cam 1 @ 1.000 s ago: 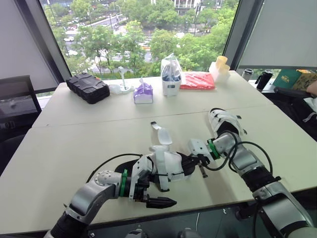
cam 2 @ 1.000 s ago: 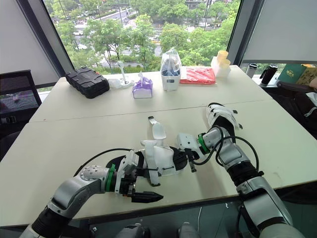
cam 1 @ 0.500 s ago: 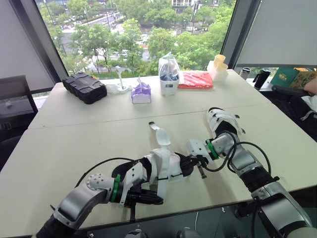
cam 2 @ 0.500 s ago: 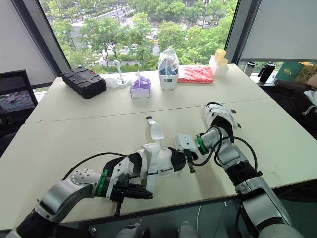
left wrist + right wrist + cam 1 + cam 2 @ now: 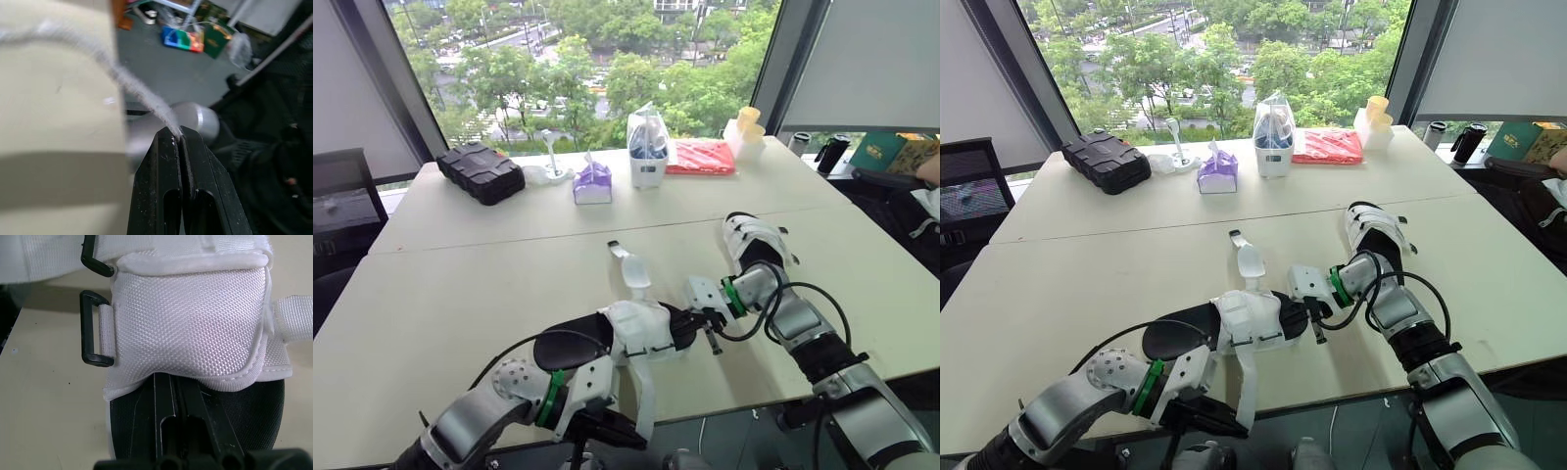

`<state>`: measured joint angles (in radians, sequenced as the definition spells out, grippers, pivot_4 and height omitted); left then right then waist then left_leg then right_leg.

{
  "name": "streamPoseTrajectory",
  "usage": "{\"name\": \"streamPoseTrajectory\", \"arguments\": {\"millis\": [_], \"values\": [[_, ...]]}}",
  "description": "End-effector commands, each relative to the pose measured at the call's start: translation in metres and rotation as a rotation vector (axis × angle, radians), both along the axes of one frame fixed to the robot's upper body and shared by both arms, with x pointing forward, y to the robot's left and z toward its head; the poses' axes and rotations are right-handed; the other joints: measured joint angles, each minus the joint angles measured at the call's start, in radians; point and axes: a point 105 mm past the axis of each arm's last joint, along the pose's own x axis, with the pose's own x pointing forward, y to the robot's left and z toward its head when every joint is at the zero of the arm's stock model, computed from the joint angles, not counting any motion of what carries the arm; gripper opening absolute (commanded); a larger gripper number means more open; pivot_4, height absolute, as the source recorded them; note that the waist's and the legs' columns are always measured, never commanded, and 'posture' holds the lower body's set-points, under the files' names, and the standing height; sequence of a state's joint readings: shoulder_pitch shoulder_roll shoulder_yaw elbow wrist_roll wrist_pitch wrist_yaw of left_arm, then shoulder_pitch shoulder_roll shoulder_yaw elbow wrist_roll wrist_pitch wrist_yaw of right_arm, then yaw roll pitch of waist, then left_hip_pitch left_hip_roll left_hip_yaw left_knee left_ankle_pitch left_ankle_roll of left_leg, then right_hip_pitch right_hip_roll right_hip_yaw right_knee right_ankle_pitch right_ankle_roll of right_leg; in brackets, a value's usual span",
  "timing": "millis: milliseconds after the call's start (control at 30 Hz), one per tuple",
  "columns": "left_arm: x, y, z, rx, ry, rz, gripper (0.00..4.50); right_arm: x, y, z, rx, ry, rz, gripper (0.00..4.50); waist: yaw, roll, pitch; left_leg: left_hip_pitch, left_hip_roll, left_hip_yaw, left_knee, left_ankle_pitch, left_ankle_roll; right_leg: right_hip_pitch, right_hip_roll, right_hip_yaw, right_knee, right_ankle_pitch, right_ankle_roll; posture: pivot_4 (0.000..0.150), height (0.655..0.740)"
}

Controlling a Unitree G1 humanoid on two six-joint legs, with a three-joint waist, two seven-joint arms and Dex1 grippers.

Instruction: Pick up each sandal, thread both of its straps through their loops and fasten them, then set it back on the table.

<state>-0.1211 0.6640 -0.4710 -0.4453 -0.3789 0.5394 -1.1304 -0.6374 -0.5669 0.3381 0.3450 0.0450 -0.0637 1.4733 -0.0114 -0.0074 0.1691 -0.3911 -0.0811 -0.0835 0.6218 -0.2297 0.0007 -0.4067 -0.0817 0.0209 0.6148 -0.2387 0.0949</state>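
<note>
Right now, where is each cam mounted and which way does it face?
Left eye, right eye: on the head, facing forward and down over the table; both arms show, with the left gripper and right gripper at the sandal.
Left wrist: on the left wrist, looking along its shut gripper, which pinches the white strap, past the table edge to the floor.
Right wrist: on the right wrist, close on the sandal's white upper and black loops; its shut gripper is tucked beneath.
Shared: both eyes see one scene; the wrist views show its sandal and strap.
</note>
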Motion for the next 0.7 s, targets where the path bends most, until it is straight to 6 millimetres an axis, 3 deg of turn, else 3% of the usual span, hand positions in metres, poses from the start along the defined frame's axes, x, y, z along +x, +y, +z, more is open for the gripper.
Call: {"name": "streamPoseTrajectory", "arguments": {"millis": [33, 167, 433, 700], "values": [[-0.016, -0.007, 0.005, -0.021, -0.020, -0.090, 0.02, -0.012, 0.001, -0.013, -0.038, 0.055, 0.027, 0.00, 0.000, 0.000, 0.000, 0.000, 0.000, 0.000, 0.000, 0.000, 0.000, 0.000, 0.000, 0.000, 0.000, 0.000, 0.000, 0.150, 0.7400], [-0.016, -0.006, 0.007, -0.018, -0.085, -0.129, 0.02, -0.013, 0.000, -0.013, -0.044, 0.060, 0.026, 0.00, 0.001, 0.000, 0.000, 0.000, 0.000, 0.000, -0.001, 0.000, 0.000, 0.000, 0.000, 0.000, -0.001, 0.000, 0.000, 0.150, 0.7400], [0.029, -0.011, 0.050, -0.149, -0.223, 0.000, 0.02, -0.012, 0.001, -0.015, -0.049, 0.061, 0.027, 0.00, 0.001, 0.000, 0.000, -0.001, 0.000, 0.000, -0.001, 0.000, 0.000, 0.000, 0.000, -0.001, -0.001, 0.000, 0.000, 0.150, 0.7400], [0.062, -0.005, 0.073, -0.241, -0.196, 0.158, 0.02, -0.007, 0.000, -0.014, -0.052, 0.049, 0.027, 0.00, 0.000, 0.000, 0.000, -0.001, 0.000, 0.000, 0.000, 0.000, 0.000, 0.000, 0.000, -0.002, -0.001, 0.000, 0.001, 0.150, 0.7400]]}}
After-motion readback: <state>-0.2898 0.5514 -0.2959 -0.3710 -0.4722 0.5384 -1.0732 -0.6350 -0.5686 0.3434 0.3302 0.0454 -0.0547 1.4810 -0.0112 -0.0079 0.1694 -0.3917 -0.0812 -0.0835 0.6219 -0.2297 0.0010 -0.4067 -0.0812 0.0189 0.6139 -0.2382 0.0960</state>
